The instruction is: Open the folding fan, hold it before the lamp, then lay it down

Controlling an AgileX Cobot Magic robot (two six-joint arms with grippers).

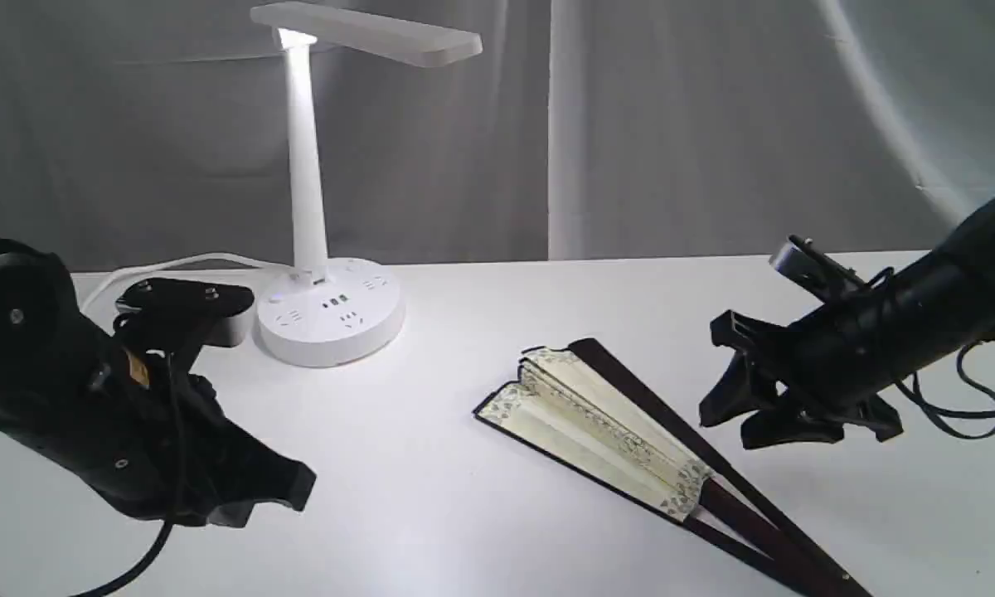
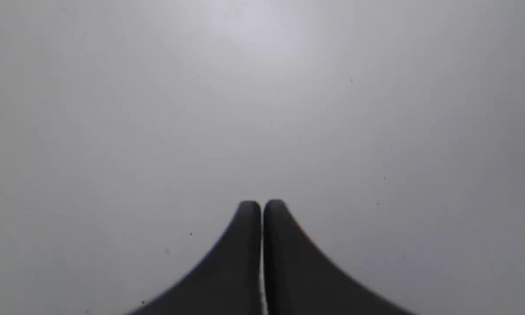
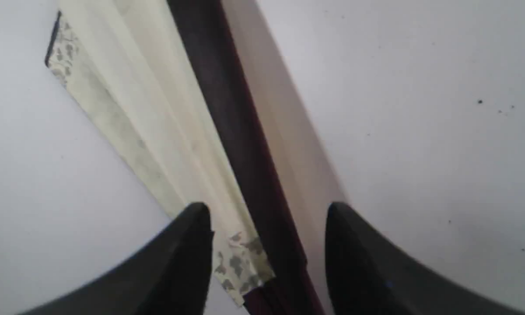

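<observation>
Just beside folding fan [image 1: 605, 427], right hand [image 3: 269, 212].

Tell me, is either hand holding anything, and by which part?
Nothing is held. The right hand hangs open over the folding fan; the left hand is shut, empty.

We find no word, brand or number that we can read in any of the three views. At the lower left of the exterior view a small yellow label [image 1: 138, 371] sits on the black left arm [image 1: 66, 390], but its print is too small for us to make out. On the lamp [image 1: 307, 191], left of centre, the round base carries dark marks beside its sockets and buttons, also too small to read. The folding fan [image 1: 630, 439] [image 3: 192, 131] shows us only a grey floral border pattern on its cream leaf.
</observation>
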